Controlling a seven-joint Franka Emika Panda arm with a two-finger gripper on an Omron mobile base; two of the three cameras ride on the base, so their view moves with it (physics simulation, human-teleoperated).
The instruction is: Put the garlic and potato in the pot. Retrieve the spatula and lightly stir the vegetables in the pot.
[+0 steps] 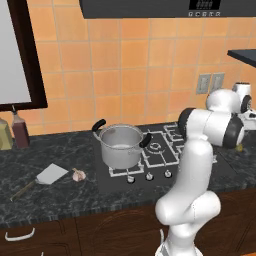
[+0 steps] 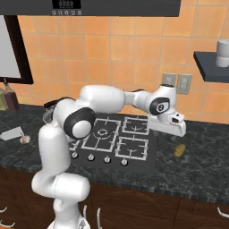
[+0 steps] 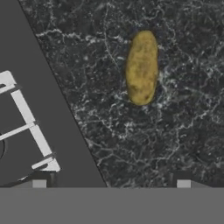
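A yellowish-brown oblong potato lies on the dark counter right of the stove, also seen from the right base. My gripper hangs above the counter, open, its tips wide apart with nothing between them, and the potato is ahead of them. The steel pot with black handles stands on the stove's left burner. Left of it on the counter lie the garlic and the spatula, its grey blade beside the bulb and its handle running toward the front edge.
The black stove with white grates and front knobs takes the counter's middle. Bottles stand at the back left by a window. A dark shelf with a white cup juts out at the right, above the counter.
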